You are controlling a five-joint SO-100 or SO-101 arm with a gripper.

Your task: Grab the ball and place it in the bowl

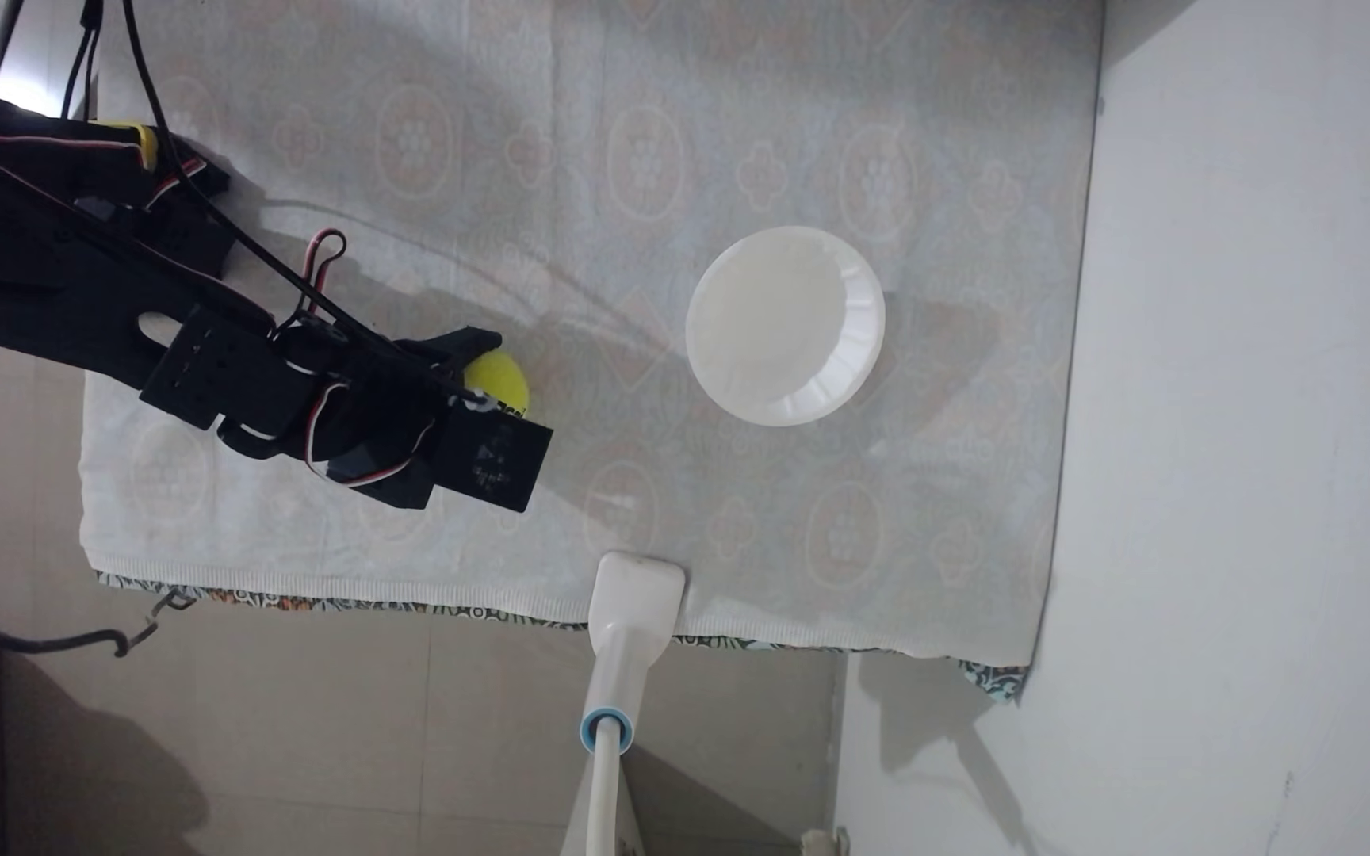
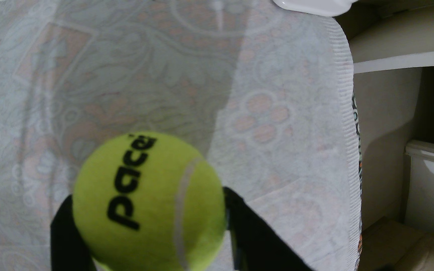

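The yellow-green tennis ball (image 2: 148,205) with black "pacer" lettering sits between two black fingers (image 2: 63,229) in the wrist view. My gripper (image 2: 148,208) is shut on it, one finger pressing each side. In the fixed view the ball (image 1: 505,379) peeks out at the tip of the black arm, at the left middle of the patterned cloth, mostly covered by the gripper (image 1: 499,377). Whether it touches the cloth I cannot tell. The white bowl (image 1: 780,321) with its ribbed rim stands empty to the right of the ball, about a bowl's width away.
A pale patterned cloth (image 1: 583,148) covers the table. A white stand's base (image 1: 639,593) clamps its near edge, and the base (image 2: 312,6) also shows in the wrist view. Black cables (image 1: 286,272) trail over the arm. A white wall (image 1: 1258,329) borders the cloth at right.
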